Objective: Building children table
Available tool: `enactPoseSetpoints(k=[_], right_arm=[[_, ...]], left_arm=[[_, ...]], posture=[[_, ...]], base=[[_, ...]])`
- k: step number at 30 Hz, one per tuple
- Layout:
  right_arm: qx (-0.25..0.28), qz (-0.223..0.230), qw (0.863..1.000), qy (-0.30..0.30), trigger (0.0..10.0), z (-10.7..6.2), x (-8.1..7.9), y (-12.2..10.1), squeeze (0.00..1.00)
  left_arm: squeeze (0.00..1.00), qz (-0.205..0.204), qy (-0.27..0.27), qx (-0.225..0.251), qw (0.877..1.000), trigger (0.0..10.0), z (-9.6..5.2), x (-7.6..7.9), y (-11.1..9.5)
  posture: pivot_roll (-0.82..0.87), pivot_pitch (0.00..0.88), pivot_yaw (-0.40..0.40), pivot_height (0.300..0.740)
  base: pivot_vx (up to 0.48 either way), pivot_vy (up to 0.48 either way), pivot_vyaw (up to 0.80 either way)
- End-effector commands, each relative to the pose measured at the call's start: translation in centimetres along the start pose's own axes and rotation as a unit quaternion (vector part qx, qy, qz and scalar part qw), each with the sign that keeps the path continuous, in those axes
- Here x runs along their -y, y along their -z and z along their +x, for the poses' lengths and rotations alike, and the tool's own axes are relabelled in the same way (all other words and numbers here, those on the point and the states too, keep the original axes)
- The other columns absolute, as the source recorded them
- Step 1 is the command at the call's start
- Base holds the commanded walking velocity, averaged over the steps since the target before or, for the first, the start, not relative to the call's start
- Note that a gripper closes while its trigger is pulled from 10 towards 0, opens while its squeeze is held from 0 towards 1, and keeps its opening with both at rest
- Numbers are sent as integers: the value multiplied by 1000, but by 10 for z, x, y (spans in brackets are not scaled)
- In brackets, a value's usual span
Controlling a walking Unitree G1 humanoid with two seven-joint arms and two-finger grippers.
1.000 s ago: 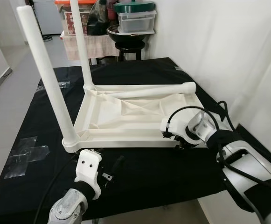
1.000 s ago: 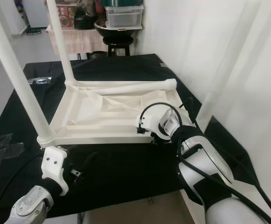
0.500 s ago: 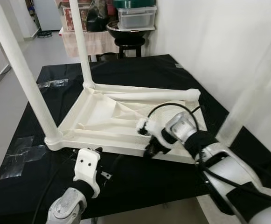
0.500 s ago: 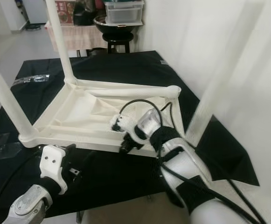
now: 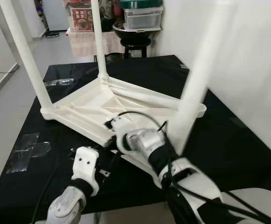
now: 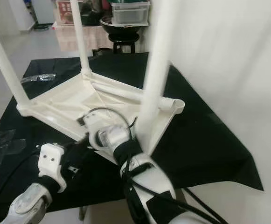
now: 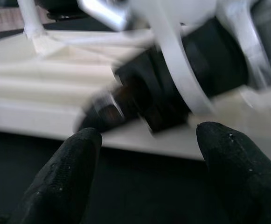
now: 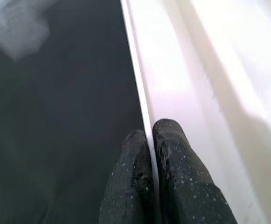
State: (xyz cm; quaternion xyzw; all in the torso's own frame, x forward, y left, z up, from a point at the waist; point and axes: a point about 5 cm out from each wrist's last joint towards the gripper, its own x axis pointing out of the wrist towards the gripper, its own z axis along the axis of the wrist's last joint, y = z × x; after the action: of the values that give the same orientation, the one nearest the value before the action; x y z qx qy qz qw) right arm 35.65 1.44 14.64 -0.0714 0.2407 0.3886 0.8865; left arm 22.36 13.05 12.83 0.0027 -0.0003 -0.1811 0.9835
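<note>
The white children's table (image 5: pixel 86 109) lies upside down on the black cloth (image 5: pixel 228 140). Two of its legs (image 5: pixel 24 51) stand up at the left and back. A third leg (image 5: pixel 195 84) is blurred at the near right corner, and another tube (image 6: pixel 140 95) lies along the far side. My right gripper (image 8: pixel 151 140) is shut on the thin near rim (image 8: pixel 140 88) of the tabletop. My left gripper (image 7: pixel 144 140) is open just in front of that rim, low over the cloth. Its fingers (image 7: pixel 72 175) point at the right wrist (image 5: pixel 137 140).
A black stool (image 5: pixel 135 39) with stacked containers and a cloth-covered stand (image 5: pixel 91 42) are behind the work surface. A white wall (image 5: pixel 247 56) runs along the right. Clear tape (image 5: pixel 28 149) lies on the cloth at the left. The front edge of the cloth is close to me.
My right gripper has swung left along the front while shut on the rim, and the table has turned with it. The near right leg swept inward. The left gripper barely moved.
</note>
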Motion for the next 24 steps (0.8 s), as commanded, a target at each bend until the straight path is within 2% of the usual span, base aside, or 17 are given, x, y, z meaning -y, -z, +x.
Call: enactPoseSetpoints(k=[1,2,3,4,6,7,8,10,11,12,13,16,17,18,19,22,24], right_arm=[[88,-6,994,-58,10000,5,-36,-23,1000],[88,-6,994,-58,10000,5,-36,-23,1000],[108,16,991,-83,10000,2,-39,-24,1000],[108,16,991,-83,10000,2,-39,-24,1000],[143,25,984,-98,10000,-5,-37,-30,1000],[143,25,984,-98,10000,-5,-37,-30,1000],[166,32,976,-136,10000,-14,-32,-33,1000],[173,35,972,-157,10000,-19,-31,-33,1000],[180,30,968,-173,10000,-25,-29,-31,729],[180,30,968,-173,10000,-25,-29,-31,729],[185,30,963,-192,10000,-30,-28,-29,0],[217,29,940,-263,10000,-50,-28,-24,0],[224,34,934,-276,10000,-58,-23,-22,0],[224,34,934,-276,10000,-58,-23,-22,0],[235,49,922,-305,10000,-75,-13,-17,0],[238,55,915,-320,10000,-82,-9,-14,0],[231,22,892,-389,10000,-108,-7,2,0]], left_arm=[[0,12,-9,-5,1000,10000,-1,-3,2],[0,12,-9,-5,1000,10000,-1,-3,2],[0,19,-35,4,999,10000,-1,-8,-1],[0,19,-35,4,999,10000,-1,-8,-1],[0,17,-80,15,997,10000,-2,-18,-4],[0,17,-80,15,997,10000,-2,-18,-4],[0,11,-134,22,991,10000,-5,-32,-5],[0,11,-156,24,987,10000,-7,-37,-6],[0,14,-180,23,983,10000,-9,-44,-6],[0,14,-180,23,983,10000,-9,-44,-6],[0,16,-203,20,979,10000,-12,-50,-5],[0,12,-263,11,965,10000,-19,-65,-1],[0,11,-293,6,956,10000,-23,-71,0],[0,11,-293,6,956,10000,-23,-71,0],[0,21,-346,-8,938,10000,-31,-84,3],[0,25,-364,-13,931,10000,-34,-89,4],[0,15,-390,-12,920,10000,-39,-97,5]], posture=[[-34,0,-23,740],[-34,0,-23,740],[-32,0,-24,740],[-32,0,-24,740],[-34,0,-24,740],[-34,0,-24,740],[-35,0,-22,740],[-35,0,-22,740],[-35,0,-22,740],[-35,0,-22,740],[-38,0,-20,740],[-40,0,-16,740],[-40,0,-15,740],[-40,0,-15,740],[-43,0,-13,740],[-43,0,-13,740],[-45,0,-11,740]], base=[[0,0,0],[0,0,0],[0,0,0],[0,0,0],[0,0,0],[0,0,0],[0,0,0],[0,0,0],[0,0,0],[0,0,0],[0,0,0],[0,0,0],[0,0,0],[0,0,0],[0,461,0],[0,461,0],[0,450,0]])
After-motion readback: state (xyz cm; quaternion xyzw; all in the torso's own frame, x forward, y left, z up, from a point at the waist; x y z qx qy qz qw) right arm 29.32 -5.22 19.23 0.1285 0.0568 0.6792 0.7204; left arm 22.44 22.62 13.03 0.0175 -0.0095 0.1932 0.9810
